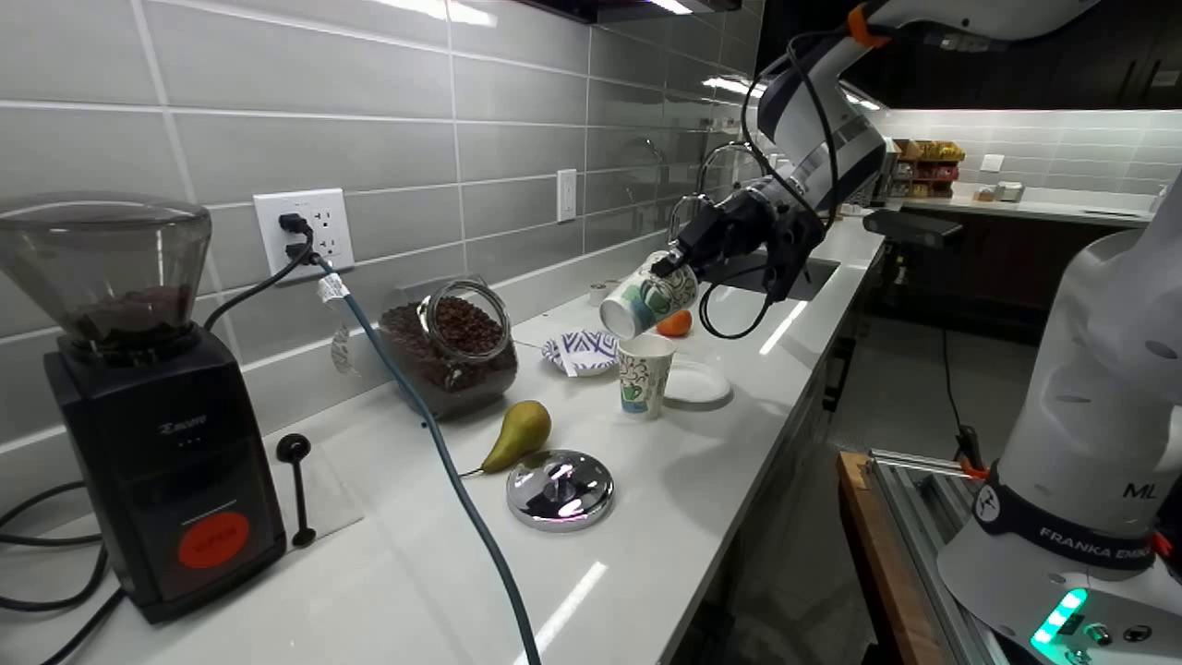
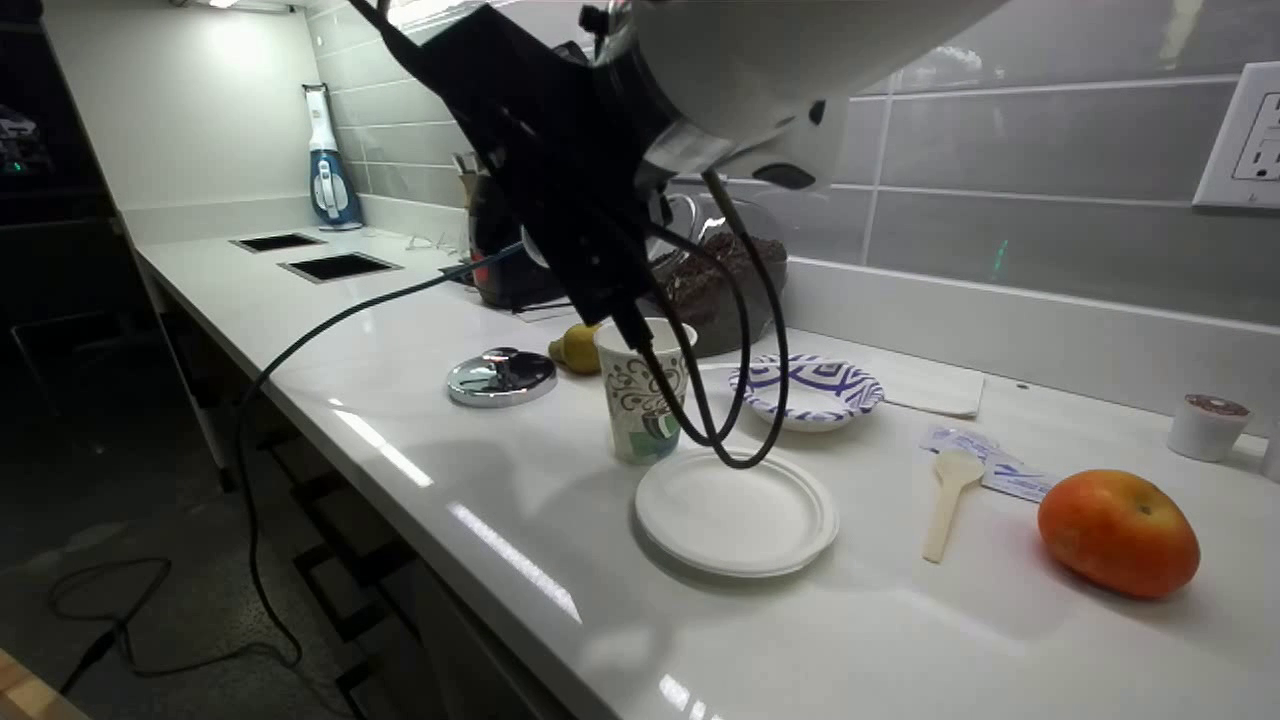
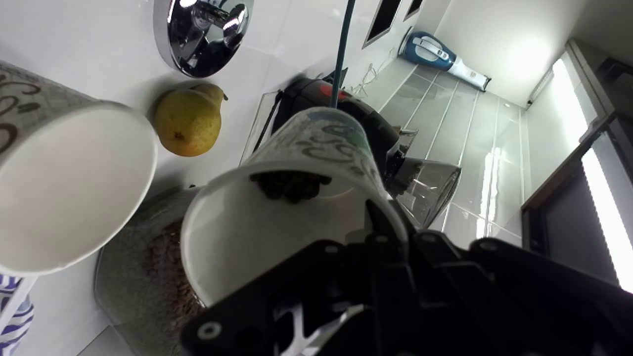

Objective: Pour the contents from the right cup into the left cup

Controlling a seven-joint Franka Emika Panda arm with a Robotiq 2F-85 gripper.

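The right cup (image 1: pixel 657 297) is a patterned paper cup, tilted far over in the air, its base pointing down and away from my gripper (image 1: pixel 672 266). In the wrist view the gripper (image 3: pixel 395 220) is shut on the cup's wall, one finger inside and one outside. Dark beans (image 3: pixel 291 187) lie deep in this cup (image 3: pixel 326 138). The left cup (image 1: pixel 644 379), a similar patterned paper cup, stands upright on the counter just below. It also shows in an exterior view (image 2: pixel 632 395) and in the wrist view (image 3: pixel 74 188), its visible inside white. The arm mostly hides the held cup in an exterior view.
A white plate (image 2: pixel 735 510), a patterned bowl (image 1: pixel 589 353), a pear (image 1: pixel 522 434), a shiny lid (image 1: pixel 560 489) and a jar of beans (image 1: pixel 443 369) surround the standing cup. A grinder (image 1: pixel 166 462), a blue cord (image 1: pixel 462 480), a wooden spoon (image 2: pixel 945 505) and an orange-red fruit (image 2: pixel 1115 535) are farther off.
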